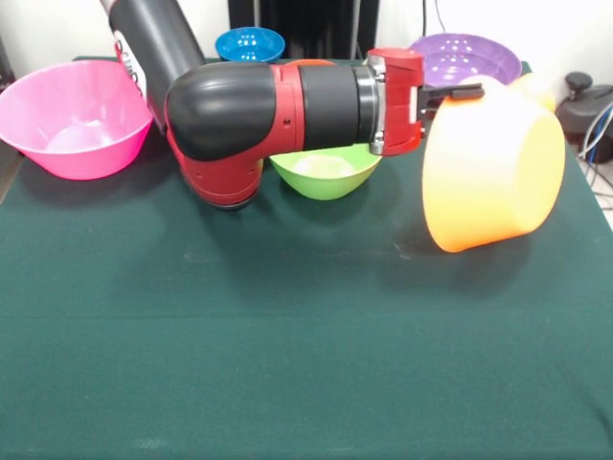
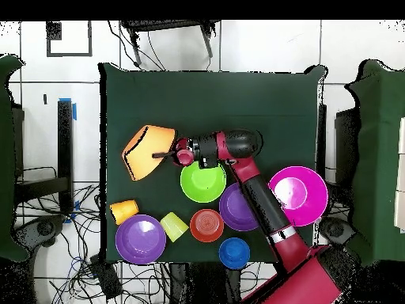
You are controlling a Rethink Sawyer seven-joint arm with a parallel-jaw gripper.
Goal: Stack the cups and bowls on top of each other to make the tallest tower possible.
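Orange-yellow bowl [image 1: 493, 172] tilted, gripped by jaws [image 1: 450, 96]

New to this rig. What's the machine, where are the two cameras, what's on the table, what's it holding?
It's a one-armed red and black robot. One camera faces it across the green table; the other looks straight down. The gripper is shut on the rim of the big orange-yellow bowl, which is tipped on its side. Standing on the table: a pink bowl, a lime green bowl, a small blue bowl, two purple bowls, a small orange bowl and two cups.
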